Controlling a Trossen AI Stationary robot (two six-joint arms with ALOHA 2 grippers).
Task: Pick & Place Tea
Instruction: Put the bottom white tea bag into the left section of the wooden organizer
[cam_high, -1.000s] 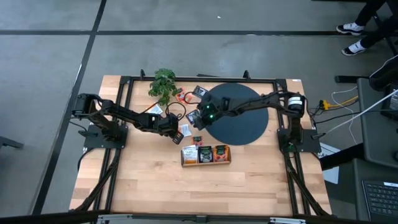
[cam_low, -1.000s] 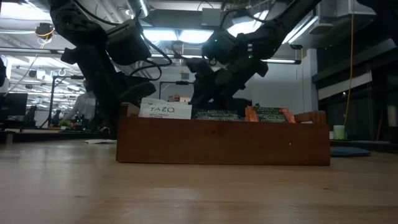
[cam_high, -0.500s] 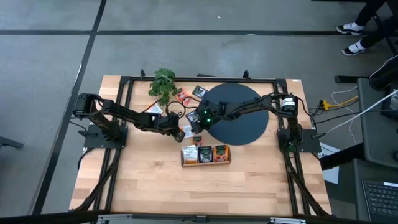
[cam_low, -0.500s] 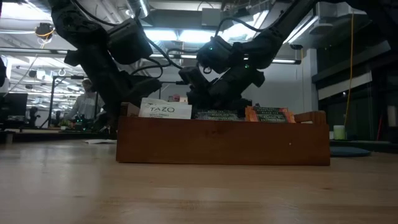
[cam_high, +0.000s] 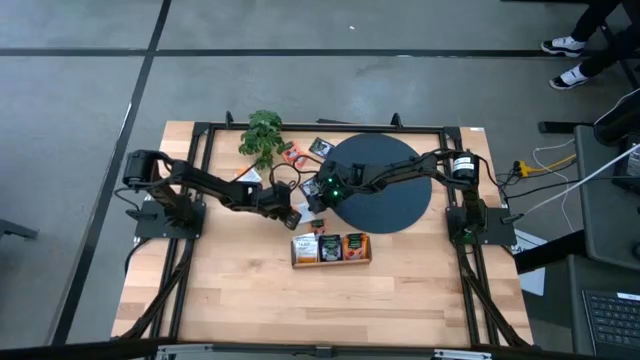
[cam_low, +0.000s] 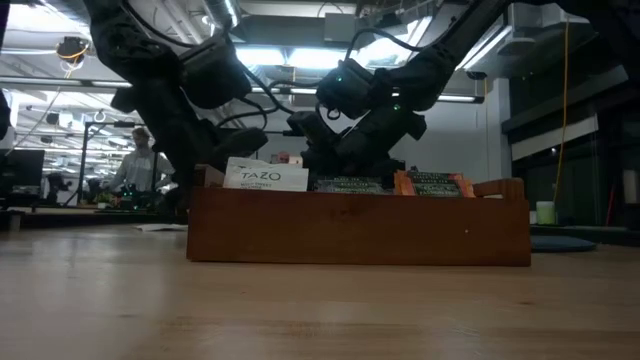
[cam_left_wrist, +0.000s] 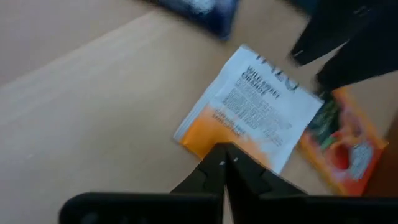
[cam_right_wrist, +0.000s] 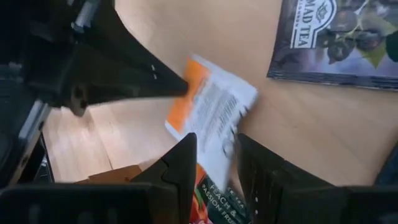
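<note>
A white tea packet with an orange end (cam_left_wrist: 255, 109) (cam_right_wrist: 214, 112) lies flat on the wood, left of the black disc (cam_high: 385, 185). My left gripper (cam_left_wrist: 225, 149) (cam_high: 291, 213) is shut, its tip at the packet's orange end. My right gripper (cam_right_wrist: 214, 158) (cam_high: 312, 206) is open, slanting down, and one corner of the packet lies between its fingertips. An orange-red packet (cam_left_wrist: 345, 146) (cam_right_wrist: 217, 199) and a dark packet (cam_right_wrist: 336, 43) lie close by. In the low view the wooden box (cam_low: 360, 225) hides both fingertips. My left gripper meets the packet's orange end (cam_left_wrist: 217, 134) with its shut fingertips, slanting down from the table's left; the packet lies flat on the table. My right gripper stands astride the opposite corner (cam_right_wrist: 231, 144); whether its fingers touch the packet I cannot tell.
A wooden box (cam_high: 331, 248) with three upright packets stands just nearer than the grippers. A small green plant (cam_high: 263, 133) and a few more packets (cam_high: 320, 146) sit at the far side. A person shows in the room behind (cam_low: 140, 165).
My right gripper has sunk toward the table over the white-and-orange packet, rolling a little, then kept still. The packet stays flat where it was.
</note>
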